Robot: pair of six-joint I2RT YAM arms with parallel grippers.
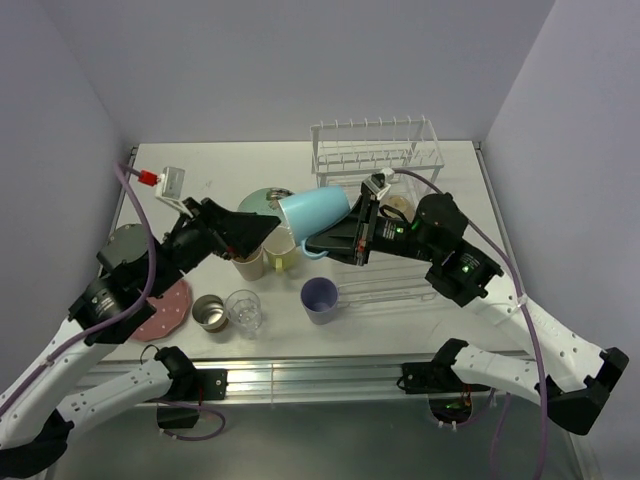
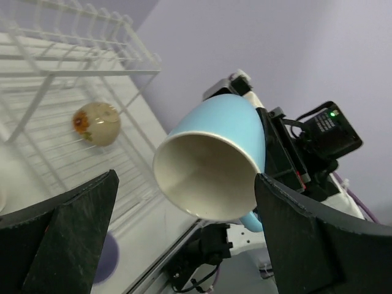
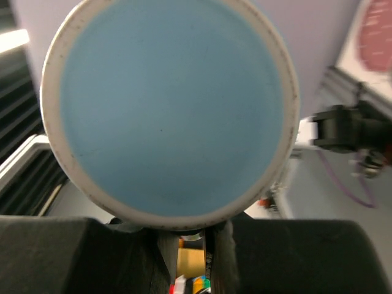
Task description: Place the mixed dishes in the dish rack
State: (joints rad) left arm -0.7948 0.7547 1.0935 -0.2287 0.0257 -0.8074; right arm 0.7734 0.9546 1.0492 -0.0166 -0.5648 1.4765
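right claw (image 1: 325, 243) closed on blue cup (image 1: 313, 212) handle, cup aloft over desk (image 1: 220, 170) centre, left claw (image 1: 266, 228) wide open, empty

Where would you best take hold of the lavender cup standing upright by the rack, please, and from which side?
Take the lavender cup by its rim wall, coming straight down from above. It stands upright with its mouth open, so one finger fits inside and one outside. Pinch the near-left wall, as the lower basket of the dish rack lies close on its right.
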